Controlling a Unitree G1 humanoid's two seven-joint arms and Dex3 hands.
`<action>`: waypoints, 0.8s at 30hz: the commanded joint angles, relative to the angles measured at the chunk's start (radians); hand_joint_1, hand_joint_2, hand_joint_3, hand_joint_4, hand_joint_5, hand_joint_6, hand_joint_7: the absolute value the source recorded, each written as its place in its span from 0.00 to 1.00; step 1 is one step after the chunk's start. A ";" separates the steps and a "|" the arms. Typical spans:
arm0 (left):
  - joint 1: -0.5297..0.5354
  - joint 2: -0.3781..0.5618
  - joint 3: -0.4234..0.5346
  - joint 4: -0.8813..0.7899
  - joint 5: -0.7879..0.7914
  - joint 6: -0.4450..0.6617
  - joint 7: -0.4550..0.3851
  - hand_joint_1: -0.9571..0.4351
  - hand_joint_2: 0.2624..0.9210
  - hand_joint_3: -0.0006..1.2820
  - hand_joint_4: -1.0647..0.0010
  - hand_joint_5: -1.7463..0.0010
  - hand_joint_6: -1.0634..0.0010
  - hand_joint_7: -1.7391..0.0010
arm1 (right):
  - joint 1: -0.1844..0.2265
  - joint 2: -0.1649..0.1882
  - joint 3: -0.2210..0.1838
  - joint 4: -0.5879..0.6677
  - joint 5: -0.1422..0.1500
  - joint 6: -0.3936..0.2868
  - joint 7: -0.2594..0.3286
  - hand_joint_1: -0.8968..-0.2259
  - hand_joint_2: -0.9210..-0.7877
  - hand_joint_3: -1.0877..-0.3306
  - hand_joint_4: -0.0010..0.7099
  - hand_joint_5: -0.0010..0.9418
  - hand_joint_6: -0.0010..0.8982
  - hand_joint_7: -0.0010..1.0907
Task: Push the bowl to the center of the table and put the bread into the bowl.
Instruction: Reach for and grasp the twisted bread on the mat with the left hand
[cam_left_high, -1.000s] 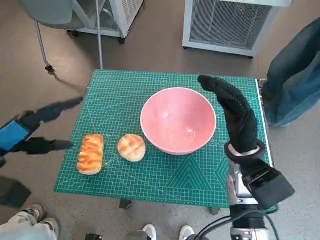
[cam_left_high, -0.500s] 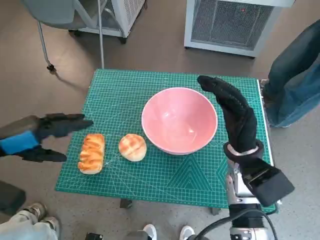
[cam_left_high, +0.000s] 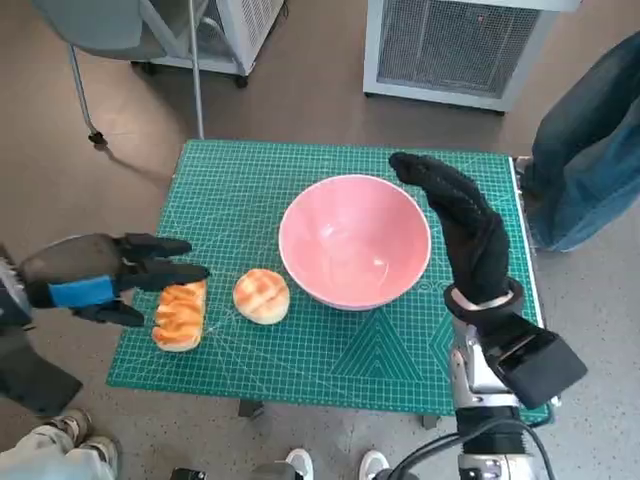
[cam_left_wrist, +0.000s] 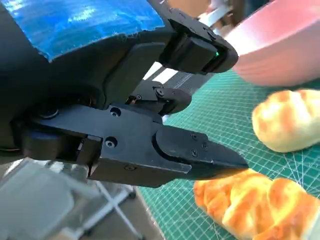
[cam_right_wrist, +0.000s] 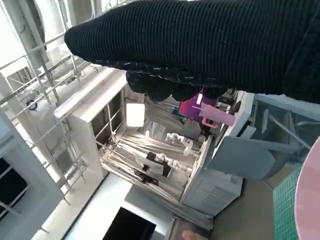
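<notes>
- Our left hand, fingers apart, hovers over the long bread; closing off-centre could squash it.
- Our right hand, flat and empty beside the bowl, could nudge it.

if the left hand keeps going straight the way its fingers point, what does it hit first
Probably the pink bowl: the left hand points across the green mat, with its fingertips already over the long braided loaf's far end. The round bun lies lower. Height above the loaf is unclear.
</notes>
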 joint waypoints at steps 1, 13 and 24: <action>-0.080 -0.001 -0.123 0.066 0.113 0.039 0.159 0.81 0.99 0.30 0.60 0.99 0.60 0.99 | 0.022 -0.004 0.000 -0.008 0.011 0.021 0.010 0.40 0.00 0.39 0.31 0.01 0.00 0.57; -0.227 -0.049 -0.369 0.196 0.251 0.119 0.306 0.84 1.00 0.44 0.67 1.00 0.62 1.00 | 0.036 -0.008 -0.003 -0.038 0.006 0.036 -0.001 0.40 0.00 0.38 0.30 0.00 0.00 0.55; -0.263 -0.094 -0.494 0.300 0.233 0.125 0.278 0.81 1.00 0.45 0.67 1.00 0.63 1.00 | 0.048 -0.008 -0.004 -0.058 -0.001 0.042 -0.009 0.41 0.00 0.38 0.30 0.00 0.00 0.54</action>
